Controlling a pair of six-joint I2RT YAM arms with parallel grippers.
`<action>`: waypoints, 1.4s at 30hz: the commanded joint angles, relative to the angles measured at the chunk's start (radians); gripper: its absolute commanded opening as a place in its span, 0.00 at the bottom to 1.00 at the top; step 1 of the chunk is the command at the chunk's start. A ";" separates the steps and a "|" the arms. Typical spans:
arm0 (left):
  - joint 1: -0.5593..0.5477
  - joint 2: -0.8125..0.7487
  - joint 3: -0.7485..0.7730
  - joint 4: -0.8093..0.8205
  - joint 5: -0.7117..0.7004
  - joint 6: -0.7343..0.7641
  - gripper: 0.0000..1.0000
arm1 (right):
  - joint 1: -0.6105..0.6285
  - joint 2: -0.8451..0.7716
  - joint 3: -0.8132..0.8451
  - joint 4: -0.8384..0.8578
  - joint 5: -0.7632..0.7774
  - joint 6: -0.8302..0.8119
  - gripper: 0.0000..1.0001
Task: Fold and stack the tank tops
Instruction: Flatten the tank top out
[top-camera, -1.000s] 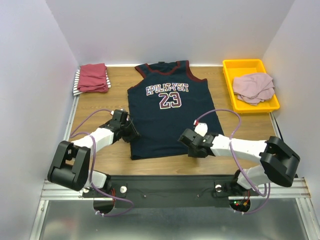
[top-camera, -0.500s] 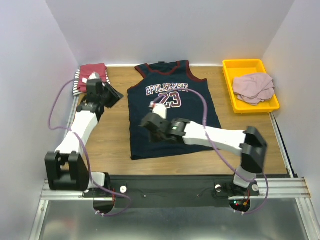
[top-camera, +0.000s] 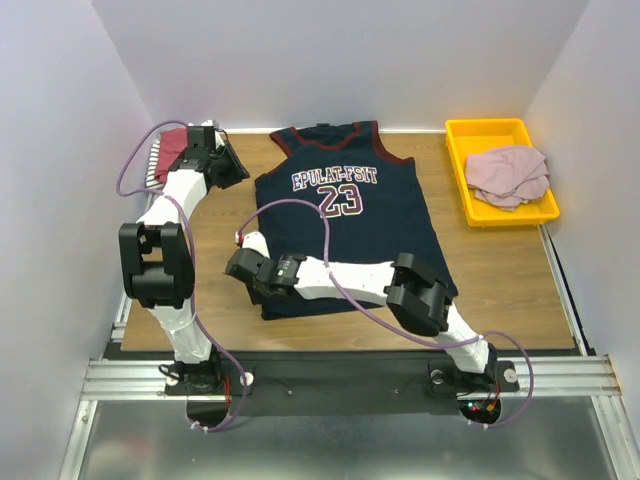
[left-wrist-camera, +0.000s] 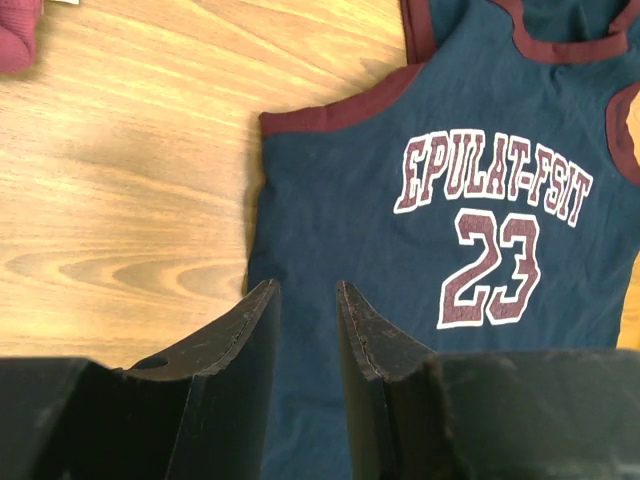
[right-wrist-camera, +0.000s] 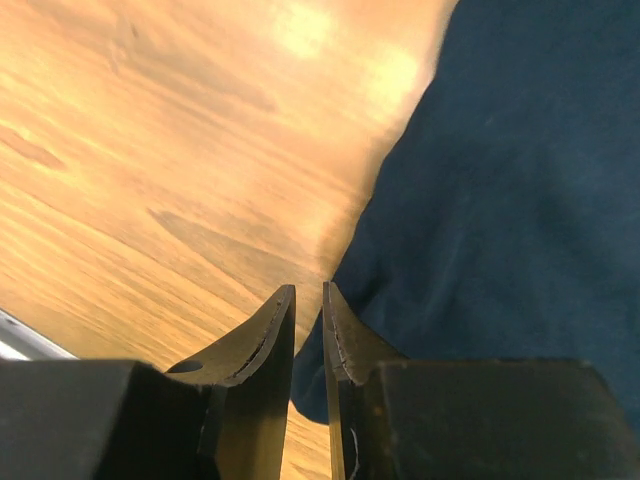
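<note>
Two claws are over the big blue jersey (top-camera: 345, 240). The jersey lies flat and face up in the middle of the worktop (top-camera: 215, 230). Its neck points to the back wall, and its white and red 23 shows.

The left arm reaches far to the back left. The left claw (left-wrist-camera: 305, 290) hangs by the jersey's left side, near the arm hole with the dark red trim. Its fingers (left-wrist-camera: 255, 330) are spread a bit. Nothing is between them. From its own camera you can see wood on one side of them and blue cloth on the other.

The right arm bends all the way across to the left. The right claw (right-wrist-camera: 308, 290) is at the jersey's near left corner, right where the blue edge meets the wood. Its two fingers (right-wrist-camera: 270, 340) are almost pressed together, with just a thin gap. No cloth is pinched in that gap.

A red top (top-camera: 172, 148) sits folded in the back left corner, partly hidden by the left arm. A pink top (top-camera: 508, 175) lies crumpled in the yellow tray (top-camera: 490, 135) at the back right, well apart from the jersey.
</note>
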 joint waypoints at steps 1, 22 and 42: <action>0.007 -0.037 0.015 0.003 0.020 0.045 0.40 | 0.039 0.005 0.024 0.023 0.002 0.010 0.23; 0.012 -0.009 -0.002 0.013 0.048 0.053 0.40 | 0.090 -0.062 -0.020 -0.055 0.205 0.085 0.30; 0.013 0.003 -0.007 0.017 0.057 0.045 0.40 | 0.099 0.051 0.001 -0.066 0.064 0.125 0.33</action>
